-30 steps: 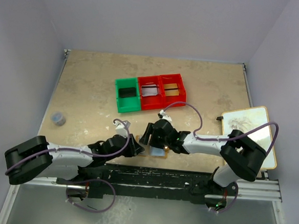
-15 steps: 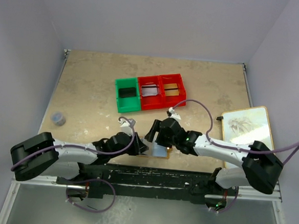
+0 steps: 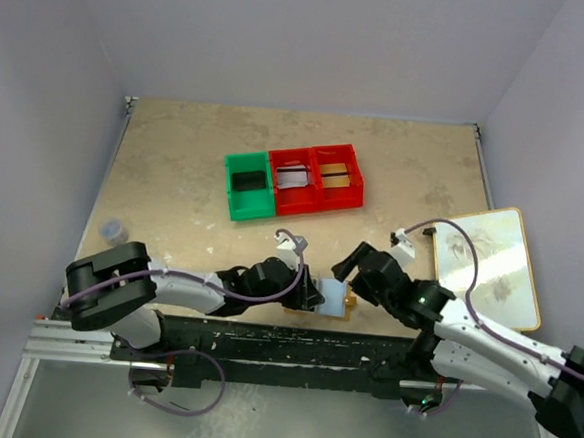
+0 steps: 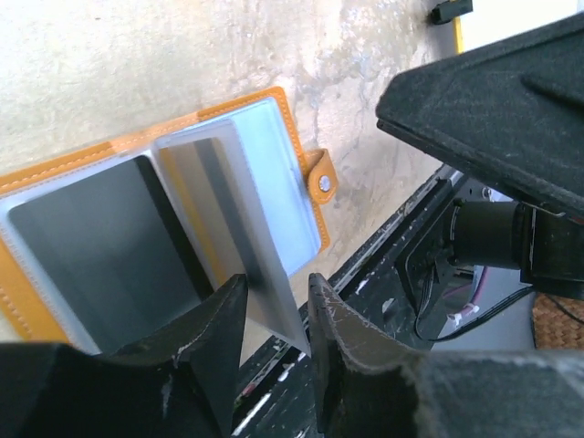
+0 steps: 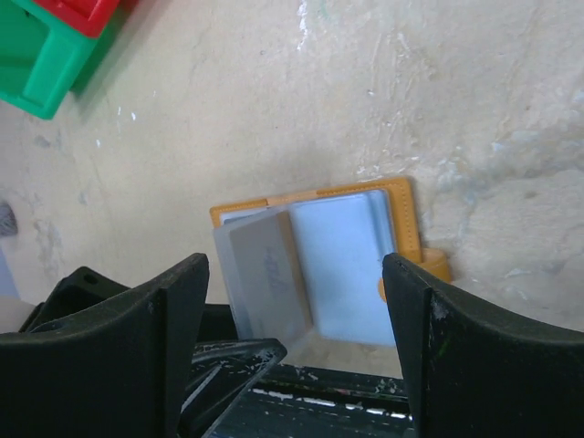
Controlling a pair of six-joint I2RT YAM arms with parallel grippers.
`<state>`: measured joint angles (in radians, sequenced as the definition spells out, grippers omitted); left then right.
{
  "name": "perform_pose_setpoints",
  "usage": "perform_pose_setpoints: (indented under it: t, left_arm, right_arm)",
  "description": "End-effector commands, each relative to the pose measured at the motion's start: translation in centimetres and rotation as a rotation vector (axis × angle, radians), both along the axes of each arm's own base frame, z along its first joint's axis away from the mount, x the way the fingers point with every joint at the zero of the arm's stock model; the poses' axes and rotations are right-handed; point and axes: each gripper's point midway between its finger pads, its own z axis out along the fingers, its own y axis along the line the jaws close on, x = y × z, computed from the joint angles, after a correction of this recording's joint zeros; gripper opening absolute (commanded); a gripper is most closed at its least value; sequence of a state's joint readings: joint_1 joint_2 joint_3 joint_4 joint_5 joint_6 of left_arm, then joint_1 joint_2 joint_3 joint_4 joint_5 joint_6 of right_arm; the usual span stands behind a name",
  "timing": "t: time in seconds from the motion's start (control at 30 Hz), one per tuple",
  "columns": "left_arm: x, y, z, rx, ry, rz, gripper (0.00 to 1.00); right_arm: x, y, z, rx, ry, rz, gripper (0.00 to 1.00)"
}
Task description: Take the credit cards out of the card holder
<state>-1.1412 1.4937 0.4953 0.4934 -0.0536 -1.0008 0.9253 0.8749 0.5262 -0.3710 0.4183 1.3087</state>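
The orange-tan card holder (image 3: 338, 302) lies open at the table's near edge, its pale blue-grey pockets (image 4: 274, 164) facing up and its tab clasp (image 4: 321, 178) to the right. One clear leaf holding a pale grey credit card (image 4: 228, 219) (image 5: 269, 274) stands lifted off the holder (image 5: 351, 265). My left gripper (image 4: 274, 297) (image 3: 316, 299) is closed on that leaf's lower corner. Further right, my right gripper (image 3: 353, 273) (image 5: 294, 265) hangs above the holder, open wide with nothing between its fingers.
A green bin (image 3: 248, 186) and two red bins (image 3: 295, 179) (image 3: 337, 175) stand in a row at mid table, with cards in the red ones. A white tan-edged board (image 3: 489, 263) lies at the right. A small grey object (image 3: 114, 230) sits left. The black rail (image 3: 293, 344) runs just in front of the holder.
The holder and my left gripper have shifted right along the near edge. My right arm has drawn back to the right and off the holder, its jaws spreading wider.
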Motion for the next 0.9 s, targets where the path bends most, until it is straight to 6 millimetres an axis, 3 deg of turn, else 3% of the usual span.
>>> perform_pose_setpoints:
  t: [0.0,0.27,0.37,0.5,0.67,0.73,0.8,0.87]
  left_arm:
    - [0.7,-2.8,2.9,-0.059,-0.068,-0.044,0.32]
    - [-0.3,-5.3,2.8,-0.052,-0.061,-0.124,0.40]
    - [-0.7,-5.1,3.1,-0.041,-0.074,-0.119,0.40]
    - [0.3,-2.1,4.2,-0.001,-0.127,-0.016,0.41]
    - [2.6,4.0,5.3,0.105,-0.209,0.189,0.41]
    - [3.0,5.8,4.5,0.159,-0.210,0.229,0.41]
    - [3.1,6.3,3.7,0.168,-0.179,0.219,0.42]
    - [3.0,6.1,2.8,0.159,-0.128,0.211,0.42]
  right_arm:
    - [-0.4,-2.5,0.0,0.044,-0.042,-0.089,0.79]
    - [-1.2,-3.8,0.1,0.061,-0.053,-0.101,0.79]
    - [-1.1,-3.1,0.3,0.050,-0.059,-0.064,0.79]
    - [-0.8,-0.4,0.7,0.110,-0.074,0.031,0.75]
    - [-0.8,3.8,1.0,0.242,-0.100,0.173,0.71]
    - [-0.8,4.5,0.7,0.251,-0.090,0.190,0.70]
    - [-0.5,4.4,0.1,0.218,-0.072,0.181,0.68]
    - [-0.6,3.1,-1.6,0.130,-0.011,0.131,0.66]
